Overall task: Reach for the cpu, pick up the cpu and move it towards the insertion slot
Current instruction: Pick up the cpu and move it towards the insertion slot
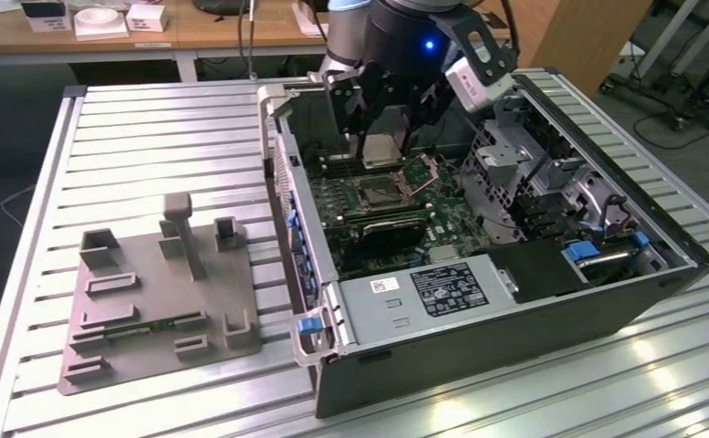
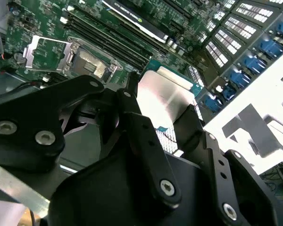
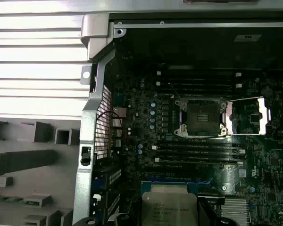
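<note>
Gripper pinching cpu, held above mobo w/ insertion slot lid up.

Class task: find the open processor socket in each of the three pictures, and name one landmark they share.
Exterior view: insertion slot mid-motherboard, below the gripper.
Second wrist view: slot beyond the fingers holding the cpu.
First wrist view: slot centre-right.
Shared landmark: its flipped-open metal lid.
</note>
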### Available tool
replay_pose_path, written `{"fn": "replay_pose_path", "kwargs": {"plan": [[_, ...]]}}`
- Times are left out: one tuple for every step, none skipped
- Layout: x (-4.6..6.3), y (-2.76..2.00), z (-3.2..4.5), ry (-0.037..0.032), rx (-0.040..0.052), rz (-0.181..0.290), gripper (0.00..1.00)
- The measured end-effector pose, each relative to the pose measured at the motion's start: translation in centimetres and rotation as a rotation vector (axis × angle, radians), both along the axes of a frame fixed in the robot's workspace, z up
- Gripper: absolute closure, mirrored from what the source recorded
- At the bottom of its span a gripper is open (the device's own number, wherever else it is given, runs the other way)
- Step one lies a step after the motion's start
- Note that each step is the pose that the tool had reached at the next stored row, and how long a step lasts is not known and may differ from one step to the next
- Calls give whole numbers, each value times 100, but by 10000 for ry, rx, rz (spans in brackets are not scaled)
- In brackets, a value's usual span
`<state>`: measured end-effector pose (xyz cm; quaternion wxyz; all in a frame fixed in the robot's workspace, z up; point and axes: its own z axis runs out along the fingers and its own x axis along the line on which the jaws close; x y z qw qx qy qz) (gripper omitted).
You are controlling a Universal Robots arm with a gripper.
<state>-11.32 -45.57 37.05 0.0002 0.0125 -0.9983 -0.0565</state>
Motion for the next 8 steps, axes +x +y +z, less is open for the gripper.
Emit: {"fn": "replay_pose_path", "kwargs": {"plan": [[9, 0, -1, -1, 2, 0, 45], [17, 0, -2, -1, 3, 0, 45], [26, 0, -2, 0, 4, -1, 45], [35, 0, -2, 0, 6, -1, 45], [43, 0, -3, 0, 7, -1, 45], [52, 0, -4, -1, 9, -1, 45], [61, 0, -4, 0, 10, 0, 45], [69, 0, -4, 0, 12, -1, 45]]}}
